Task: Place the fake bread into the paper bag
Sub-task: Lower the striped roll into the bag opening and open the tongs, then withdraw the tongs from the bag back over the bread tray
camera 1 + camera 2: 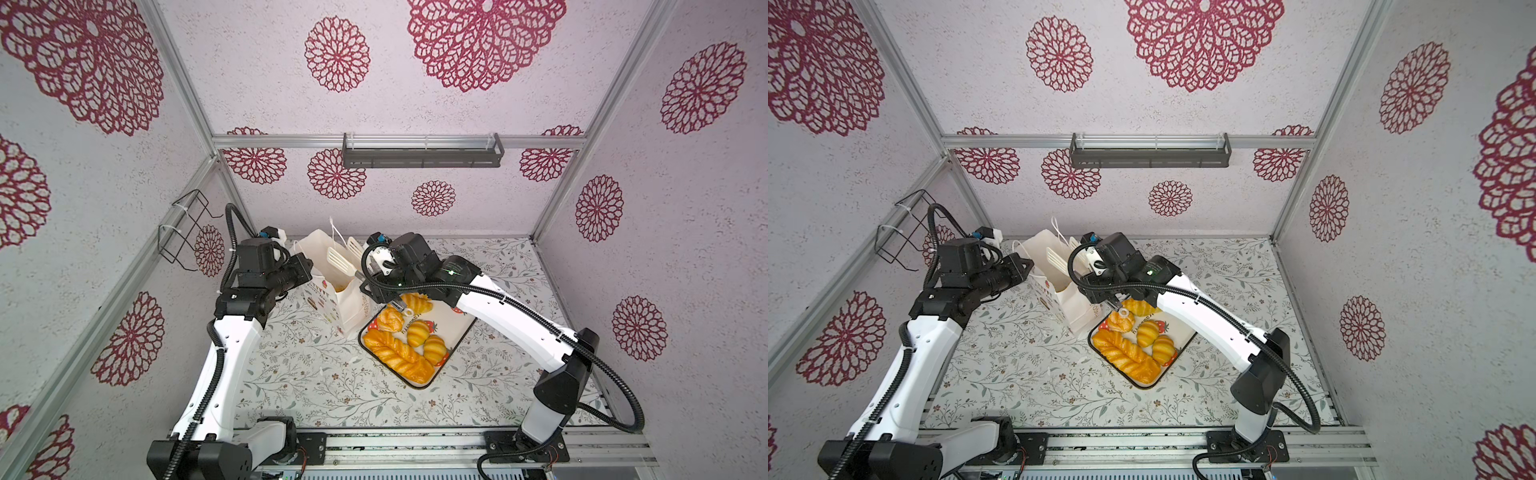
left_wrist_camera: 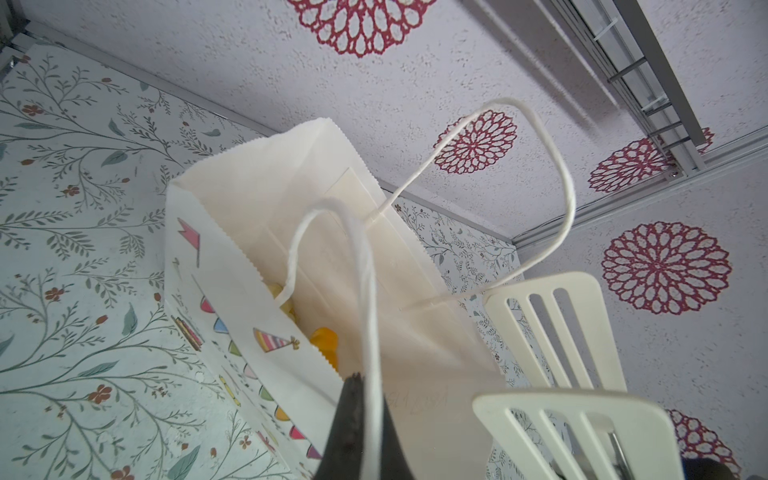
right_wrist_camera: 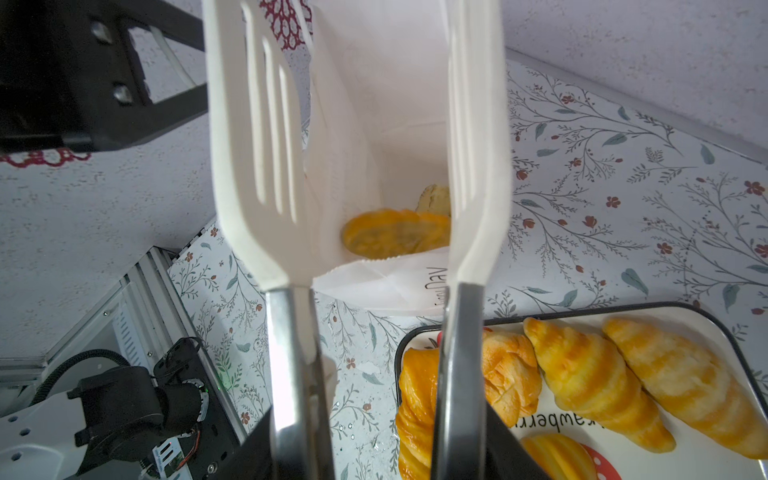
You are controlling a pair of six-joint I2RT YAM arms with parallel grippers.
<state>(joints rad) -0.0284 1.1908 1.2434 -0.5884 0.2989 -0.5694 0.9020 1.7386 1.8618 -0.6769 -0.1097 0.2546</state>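
Observation:
The white paper bag (image 1: pixel 347 309) (image 1: pixel 1077 309) stands upright left of the tray (image 1: pixel 461 336). My left gripper (image 2: pixel 370 399) (image 1: pixel 307 266) is shut on the bag's near cord handle (image 2: pixel 368 291), at the bag's left rim. My right gripper (image 3: pixel 374 440) is part open, holding white slotted tongs (image 3: pixel 257 166) (image 1: pixel 338 259). Their blades stand apart over the bag's mouth with nothing between them. Fake bread lies in the bag's bottom (image 3: pixel 395 232) (image 2: pixel 326 338). On the tray are a plaited loaf (image 1: pixel 397 359), croissants (image 3: pixel 594 382) (image 1: pixel 417 332) and a roll (image 1: pixel 390 318).
A black wire basket (image 1: pixel 187 232) hangs on the left wall. A dark shelf (image 1: pixel 422 156) is fixed to the back wall. The floral table cover (image 1: pixel 311 374) runs to the metal rail (image 1: pixel 415 446) at the front.

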